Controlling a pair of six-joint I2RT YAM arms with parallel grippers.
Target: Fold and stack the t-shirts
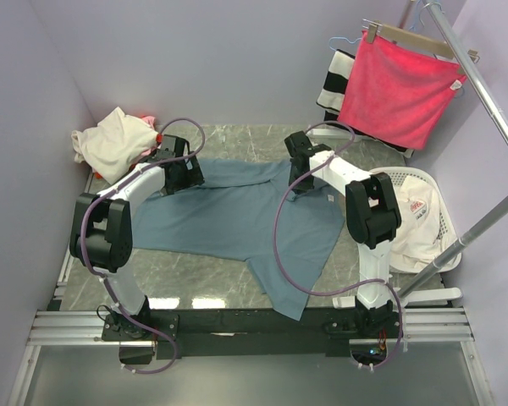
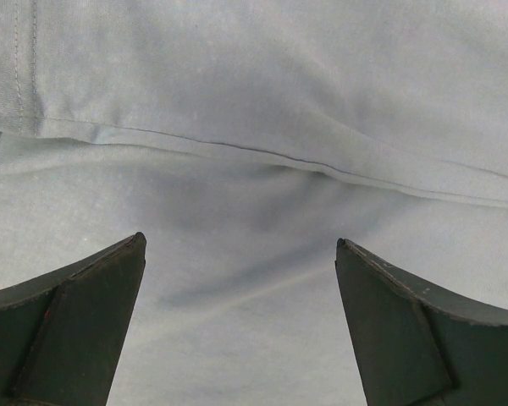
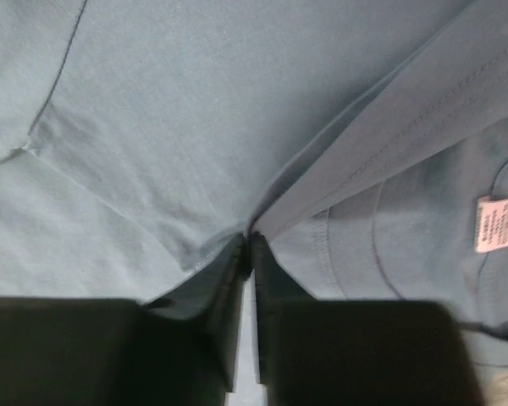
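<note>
On the surface [image 1: 195, 283] lies a blue shirt [image 1: 229, 216]. The right fingers [image 3: 229, 296] pinch its fold; the left fingers [image 2: 76, 321] gape wide above it.

From the top, the blue shirt [image 1: 237, 222] is showing a plain dusty blue-grey at the centre, and its small label [image 3: 497, 224] is showing pale with dark print. At ten o'clock a cream shirt [image 1: 112, 145] is lying pale beside a scrap of pink-red cloth [image 1: 149, 120]. At three o'clock a white shirt [image 1: 413, 222] is displaying red print in a white basket [image 1: 445, 222]. At one o'clock a towel [image 1: 398, 89] is glowing pink-red next to a black-and-white striped cloth [image 1: 331, 80]. The table [image 1: 229, 139] is showing grey marbling, the arms [image 1: 135, 186] white and black, their cables [image 1: 276, 230] purple.
</note>
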